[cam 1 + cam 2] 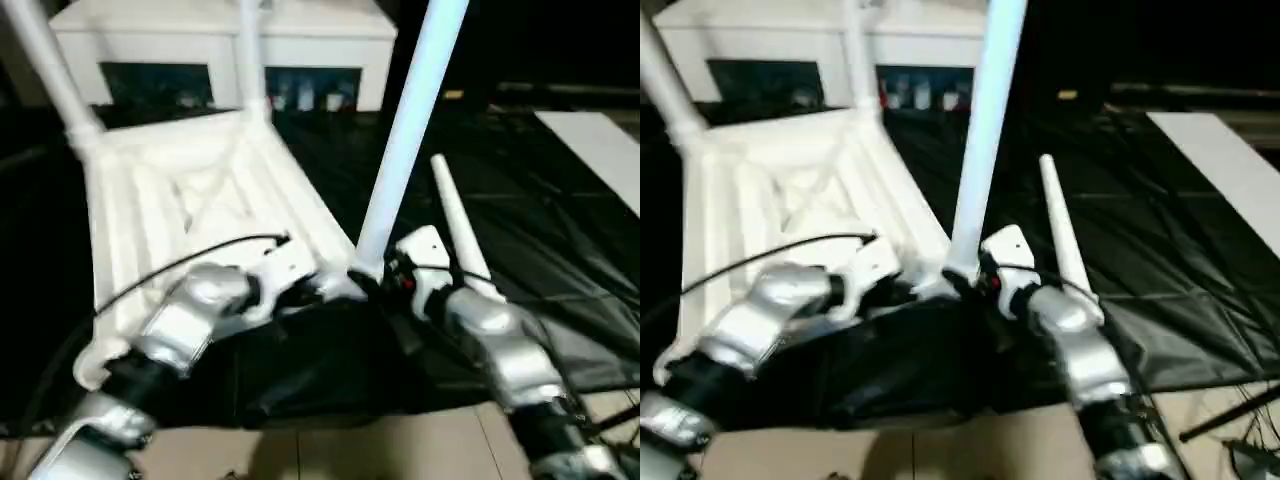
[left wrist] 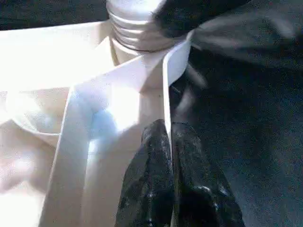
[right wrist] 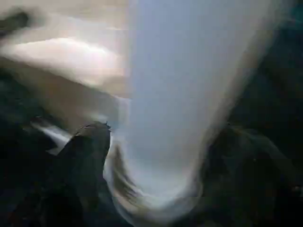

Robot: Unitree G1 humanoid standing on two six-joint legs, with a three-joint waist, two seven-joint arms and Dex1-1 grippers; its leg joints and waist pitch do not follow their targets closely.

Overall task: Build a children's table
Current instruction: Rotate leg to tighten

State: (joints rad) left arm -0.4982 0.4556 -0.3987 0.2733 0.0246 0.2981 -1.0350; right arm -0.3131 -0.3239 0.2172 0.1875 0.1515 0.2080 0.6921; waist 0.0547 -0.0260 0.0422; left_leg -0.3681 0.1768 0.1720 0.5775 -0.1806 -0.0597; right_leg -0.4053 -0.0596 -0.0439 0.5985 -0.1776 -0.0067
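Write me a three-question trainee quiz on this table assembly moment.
1. How many legs stand in the upturned tabletop?
2. True or false: the loose leg lies on top of the white cabinet.
3. What do the left fingers pinch? A) the tabletop's rim B) the loose leg C) a cable

Key: 1. Three. 2. False, it lies on the black sheet. 3. A.
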